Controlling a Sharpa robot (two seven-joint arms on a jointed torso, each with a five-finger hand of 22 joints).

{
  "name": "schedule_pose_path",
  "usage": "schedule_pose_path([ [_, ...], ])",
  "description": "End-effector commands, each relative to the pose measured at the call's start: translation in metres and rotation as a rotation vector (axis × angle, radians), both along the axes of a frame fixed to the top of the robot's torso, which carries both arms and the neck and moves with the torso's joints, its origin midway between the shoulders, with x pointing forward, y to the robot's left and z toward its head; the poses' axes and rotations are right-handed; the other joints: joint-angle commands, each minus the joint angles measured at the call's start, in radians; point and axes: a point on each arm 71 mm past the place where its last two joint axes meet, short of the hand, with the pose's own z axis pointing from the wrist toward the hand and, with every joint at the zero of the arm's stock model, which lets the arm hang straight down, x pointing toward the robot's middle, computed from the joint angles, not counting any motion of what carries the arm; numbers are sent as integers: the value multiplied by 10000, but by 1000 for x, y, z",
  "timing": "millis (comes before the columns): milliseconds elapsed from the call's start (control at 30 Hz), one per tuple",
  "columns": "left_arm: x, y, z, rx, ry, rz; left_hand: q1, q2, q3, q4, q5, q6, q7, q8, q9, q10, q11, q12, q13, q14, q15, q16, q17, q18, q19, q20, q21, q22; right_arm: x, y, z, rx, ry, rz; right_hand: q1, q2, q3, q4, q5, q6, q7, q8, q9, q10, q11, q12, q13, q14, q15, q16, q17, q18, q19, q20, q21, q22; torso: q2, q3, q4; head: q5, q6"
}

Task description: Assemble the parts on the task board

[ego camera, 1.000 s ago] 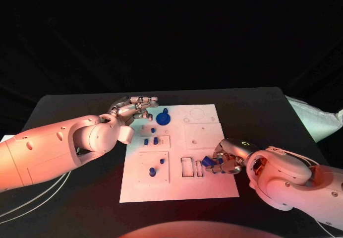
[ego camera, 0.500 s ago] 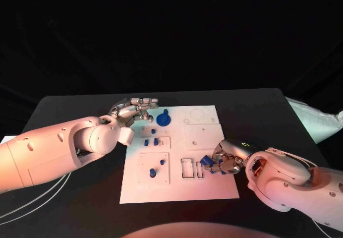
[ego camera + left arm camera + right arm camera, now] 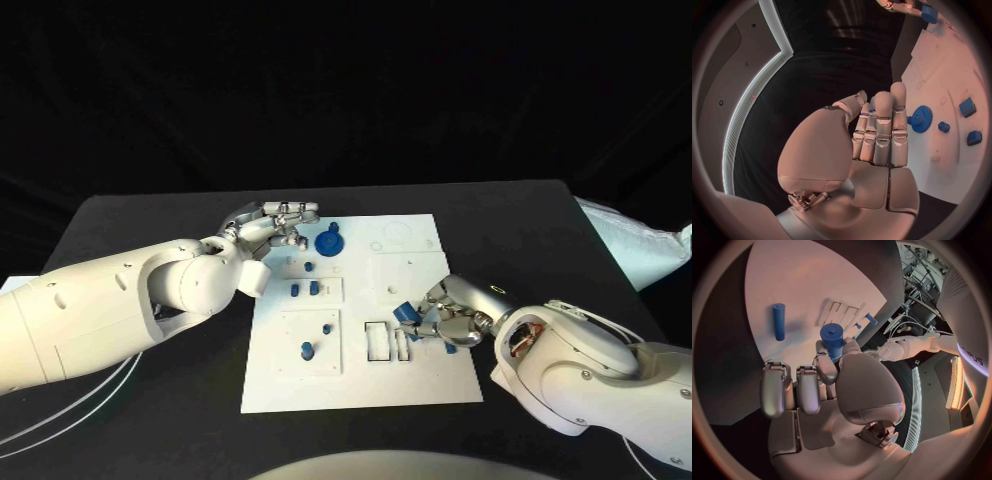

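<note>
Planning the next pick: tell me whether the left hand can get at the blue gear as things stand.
Probably yes. The left hand sits at the task board's far left corner, holding nothing, with the blue gear just beside its fingertips. No part lies between them, and the right hand is busy with a blue peg at the opposite edge.

We see a white task board (image 3: 364, 385) lying on a matte black surface (image 3: 159, 215). On the board, a saturated blue gear (image 3: 330, 241) shows plainly, and the small pegs (image 3: 304, 288) near its middle are the same blue, as is the darker blue piece (image 3: 307, 349) lower down. A blue cylinder (image 3: 832, 336) is pinched in the right robot hand (image 3: 444, 318), whose fingers are silver with dark seams; a second blue rod (image 3: 778, 321) lies on the white plate. The left robot hand (image 3: 274, 222) is likewise silver, at the end of a plain white arm (image 3: 101, 310). The right arm (image 3: 599, 380) is white too, with a small green ring of light (image 3: 495, 290) near the wrist.
</note>
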Motion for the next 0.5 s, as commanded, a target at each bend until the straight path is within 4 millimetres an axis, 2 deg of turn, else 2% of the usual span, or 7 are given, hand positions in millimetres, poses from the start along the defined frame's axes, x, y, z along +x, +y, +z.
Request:
schedule_pose_path([
  [33,-1,-3,1,-159,-21,-198,-78,55,-44,9,21,-66,-31,58,-3,-61,-2,69,-9,-82,-6,-8,-9,107,27,20,-21,-7,-1,8,-3,249,424,218,84,239,-67,8,65,203,-112,50,308,18,-40,-70,-44,632,-79,59,83,-97,74,9,56,10,0,-4,-4,30,-1],
  [167,-1,-3,1,-166,-17,-211,-78,55,-44,9,21,-66,-31,58,-3,-61,-2,69,-9,-82,-6,-8,-9,107,27,20,-21,-7,-3,19,-9,47,834,596,-16,284,-127,3,-10,234,-128,56,357,15,-53,-137,-76,633,-90,68,103,-100,79,0,61,23,8,-1,-9,47,-8],
  [333,-1,-3,0,-165,2,-224,-78,55,-44,9,21,-66,-31,58,-3,-61,-2,69,-9,-82,-6,-8,-9,107,27,20,-21,-7,-5,28,-16,-266,1331,979,-221,335,-286,-6,-315,326,-176,90,480,-15,-93,-404,-277,645,-119,108,185,-102,85,-23,68,43,3,-11,-12,59,-38],
  [500,-2,-3,0,-168,9,-238,-78,55,-44,9,21,-66,-31,58,-3,-61,-2,69,-9,-82,-6,-8,-9,107,27,20,-21,-7,-5,33,-19,-398,1510,1055,-397,325,-459,-5,-529,370,-204,107,593,17,-117,-506,-323,648,-141,122,213,-101,78,-45,64,39,7,-3,-12,80,-52],
])
